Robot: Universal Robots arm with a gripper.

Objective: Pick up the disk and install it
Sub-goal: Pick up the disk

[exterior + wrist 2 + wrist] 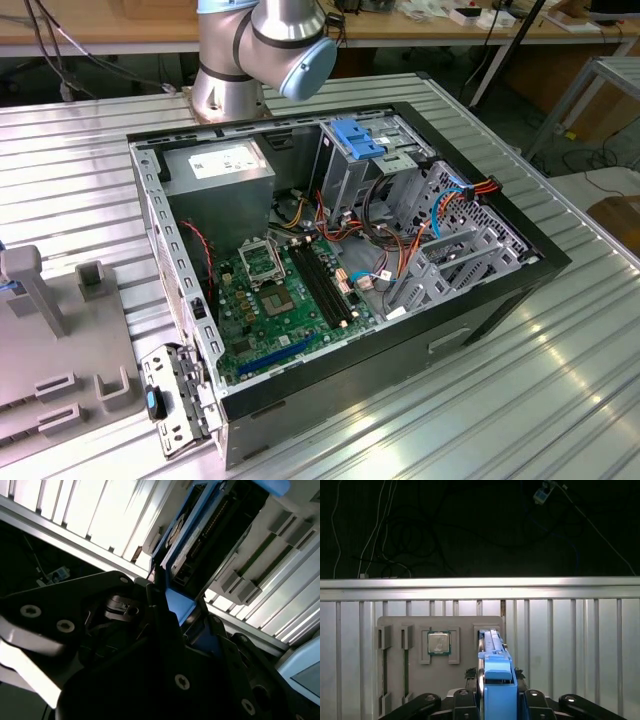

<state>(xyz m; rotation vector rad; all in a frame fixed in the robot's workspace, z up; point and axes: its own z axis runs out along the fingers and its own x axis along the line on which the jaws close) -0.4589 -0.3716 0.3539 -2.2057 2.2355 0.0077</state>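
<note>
Hand [496,696] clenched on one silver-grey metal disk [491,642] in its blue plastic carrier, standing on edge over one grey slotted tray [465,625] that carries one square processor chip [439,643], on the ribbed metal worktop [570,645]. Two black fingers [532,700] flank it.

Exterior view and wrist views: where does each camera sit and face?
Exterior view: off the arm, above, looking down into the open computer case; the arm's joint shows.
First wrist view: on the arm, looking past the tool at the disk and tray.
Second wrist view: beside the tool, close on the disk.
Both wrist views share the disk and tray.
</note>
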